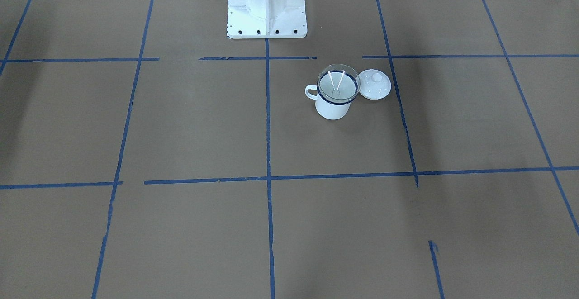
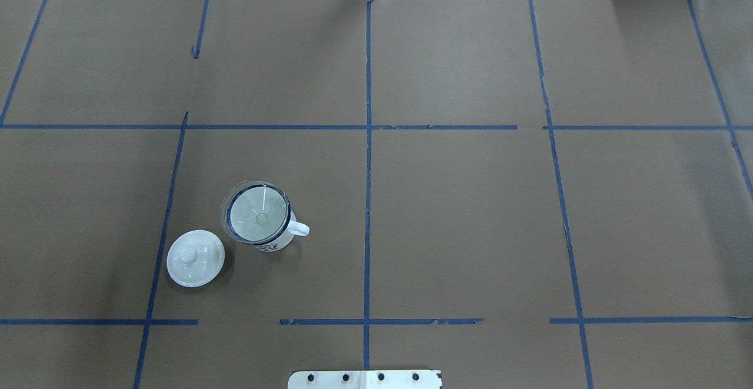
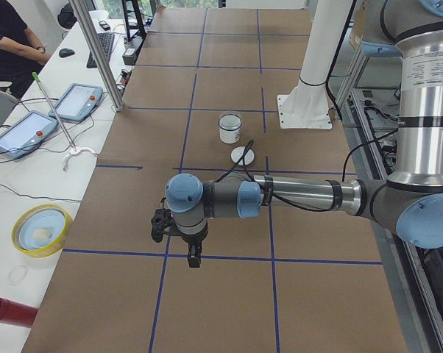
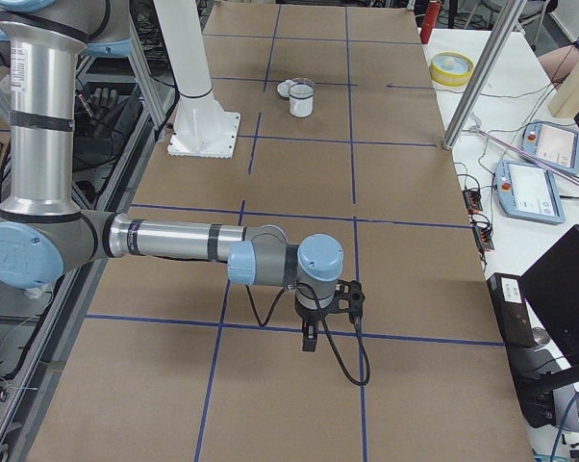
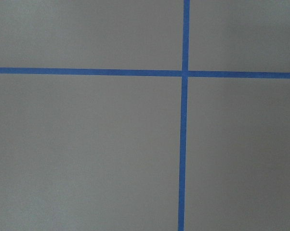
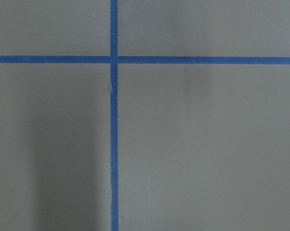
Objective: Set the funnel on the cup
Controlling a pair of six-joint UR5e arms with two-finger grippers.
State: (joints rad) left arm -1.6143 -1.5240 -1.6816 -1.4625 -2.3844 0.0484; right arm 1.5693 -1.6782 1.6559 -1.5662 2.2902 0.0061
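Observation:
The clear funnel (image 1: pixel 338 82) sits in the mouth of the white cup (image 1: pixel 332 107), whose rim is dark blue and whose handle points to the robot's right. Both also show in the overhead view, funnel (image 2: pixel 257 212) on cup (image 2: pixel 275 242), on the robot's left half of the table. My left gripper (image 3: pixel 195 257) shows only in the exterior left view, far from the cup. My right gripper (image 4: pixel 310 342) shows only in the exterior right view, also far off. I cannot tell whether either is open or shut. Both wrist views show only brown paper and blue tape.
A round white knobbed lid (image 1: pixel 374 84) lies on the table right beside the cup, also in the overhead view (image 2: pixel 195 258). The robot's white base (image 1: pixel 266 9) stands at the table's near edge. A yellow bowl (image 3: pixel 41 229) and tablets (image 3: pixel 77 101) lie on the side bench.

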